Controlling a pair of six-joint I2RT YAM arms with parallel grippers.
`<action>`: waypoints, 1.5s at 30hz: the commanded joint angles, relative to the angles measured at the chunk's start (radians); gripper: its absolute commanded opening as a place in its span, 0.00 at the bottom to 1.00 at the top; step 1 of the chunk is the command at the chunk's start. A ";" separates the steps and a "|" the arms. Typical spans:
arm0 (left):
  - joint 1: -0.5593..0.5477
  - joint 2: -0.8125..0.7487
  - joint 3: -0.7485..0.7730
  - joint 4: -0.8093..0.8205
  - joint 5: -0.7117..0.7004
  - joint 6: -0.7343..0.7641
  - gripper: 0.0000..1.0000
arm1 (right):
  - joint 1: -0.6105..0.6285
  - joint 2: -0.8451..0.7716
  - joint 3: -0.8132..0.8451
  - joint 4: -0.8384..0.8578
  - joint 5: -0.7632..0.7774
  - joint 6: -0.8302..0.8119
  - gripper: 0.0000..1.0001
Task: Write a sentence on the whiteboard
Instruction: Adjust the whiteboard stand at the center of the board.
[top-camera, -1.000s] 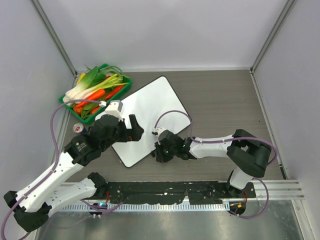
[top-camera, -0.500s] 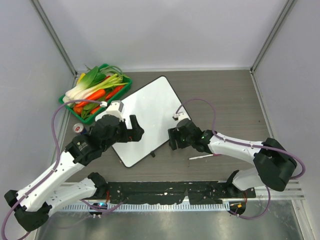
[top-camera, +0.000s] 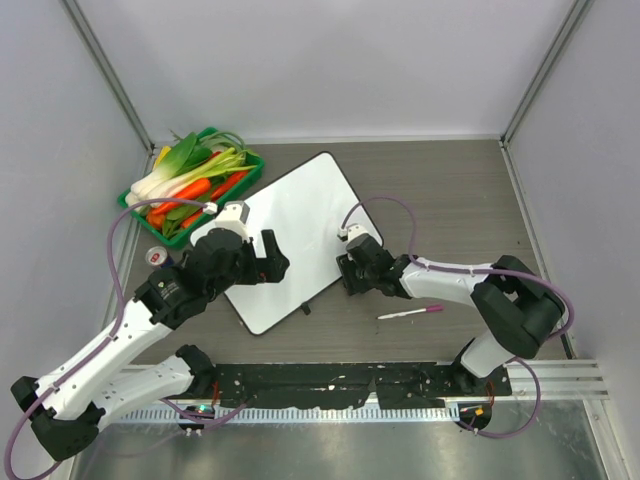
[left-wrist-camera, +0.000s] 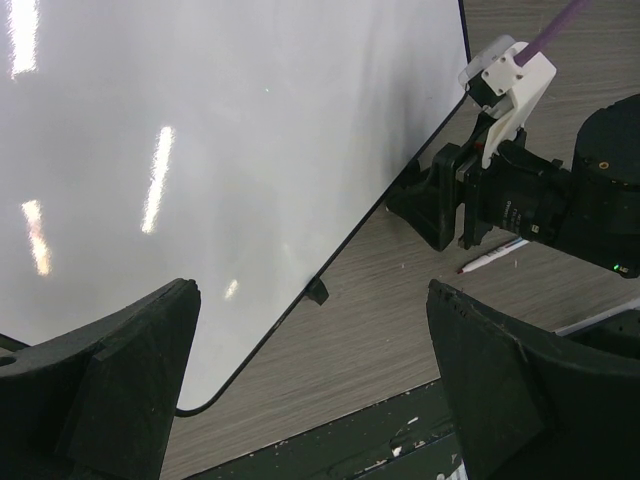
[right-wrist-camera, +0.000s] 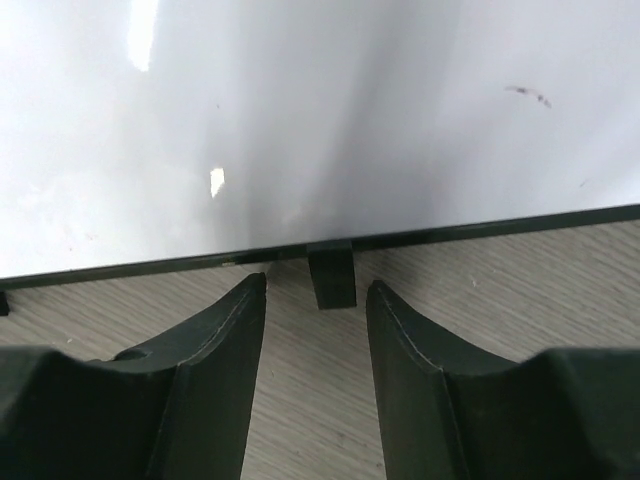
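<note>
The whiteboard (top-camera: 295, 235) is laid slanted mid-table, a clip (right-wrist-camera: 331, 273) on its right edge framed by the spread right gripper (top-camera: 347, 277) just short of it, left gripper (top-camera: 270, 255) held spread over the near corner.

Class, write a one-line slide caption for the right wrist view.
Open right pincer faces a small black clip on the edge of the glossy white whiteboard.

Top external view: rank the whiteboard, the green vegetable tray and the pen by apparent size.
1. whiteboard, largest by far
2. green vegetable tray
3. pen, smallest
None look alike in size.
</note>
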 joint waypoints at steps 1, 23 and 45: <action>0.004 -0.002 -0.001 0.014 -0.002 -0.010 1.00 | -0.004 0.036 0.017 0.041 0.018 -0.027 0.49; 0.004 0.035 0.022 0.014 0.035 -0.011 1.00 | -0.016 -0.044 -0.112 0.041 0.012 0.123 0.01; 0.002 0.048 0.018 0.041 0.092 -0.016 1.00 | -0.012 -0.281 -0.224 -0.105 0.077 0.358 0.10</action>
